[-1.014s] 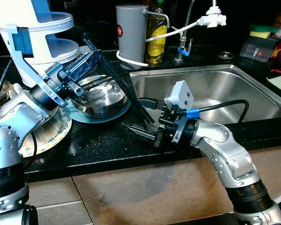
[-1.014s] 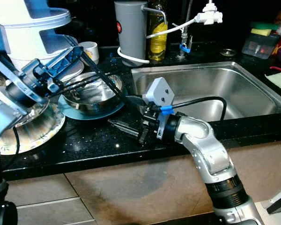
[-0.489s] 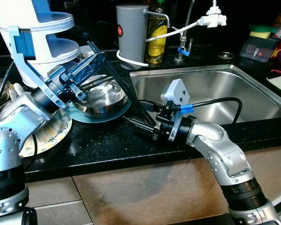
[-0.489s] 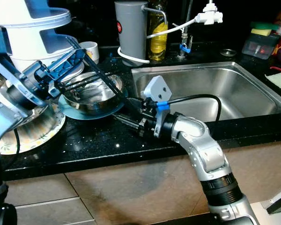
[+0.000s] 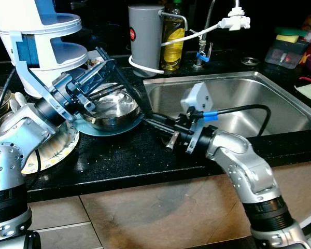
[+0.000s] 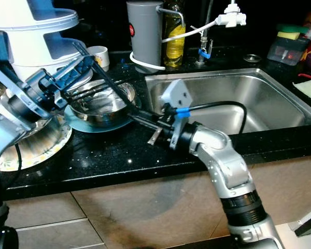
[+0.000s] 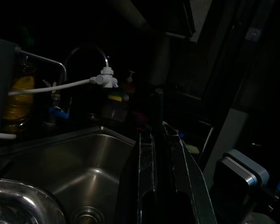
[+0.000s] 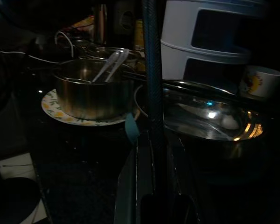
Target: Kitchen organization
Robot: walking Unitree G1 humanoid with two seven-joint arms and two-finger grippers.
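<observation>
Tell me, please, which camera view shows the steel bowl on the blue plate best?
The left eye view shows the steel bowl best: well lit, from above, most of the rim and inside visible on the blue plate. The right eye view is nearly equal. The right wrist view shows it dim, from the side; the left wrist view catches only a rim edge.

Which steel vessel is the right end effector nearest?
The wide steel bowl on the blue plate, right beside the right end effector, not the pot on the floral plate.
</observation>
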